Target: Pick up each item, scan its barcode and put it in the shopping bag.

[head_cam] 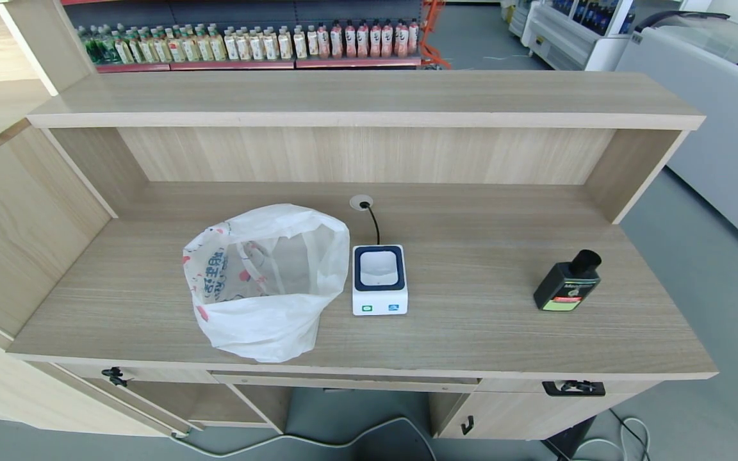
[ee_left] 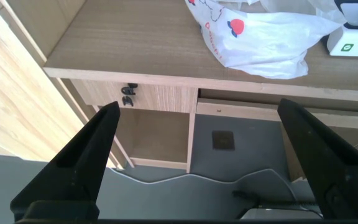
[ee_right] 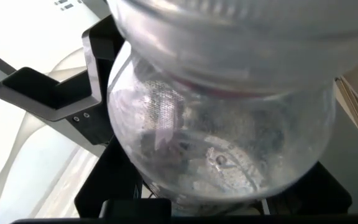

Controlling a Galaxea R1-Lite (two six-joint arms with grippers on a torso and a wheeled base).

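A white plastic shopping bag (head_cam: pixel 266 282) stands open at the counter's left middle, also seen as the bag (ee_left: pixel 260 37). Right beside it sits the white barcode scanner (head_cam: pixel 379 278), with its window facing up. A dark bottle (head_cam: pixel 567 283) with a black cap stands on the counter's right side. My left gripper (ee_left: pixel 199 109) hangs open below the counter's front edge, near the bag, with nothing between its fingers. A clear jar (ee_right: pixel 229 93) with a metal lid sits right at the right wrist camera, and my right gripper (ee_right: pixel 219 149) is shut on it, off the counter's right end.
The wooden counter (head_cam: pixel 471 333) has a raised back shelf and side walls. A cable runs from the scanner to a hole (head_cam: pixel 361 203) at the back. Drawers and hooks (ee_left: pixel 128 94) sit under the front edge. Freezers (head_cam: pixel 715 96) stand to the right.
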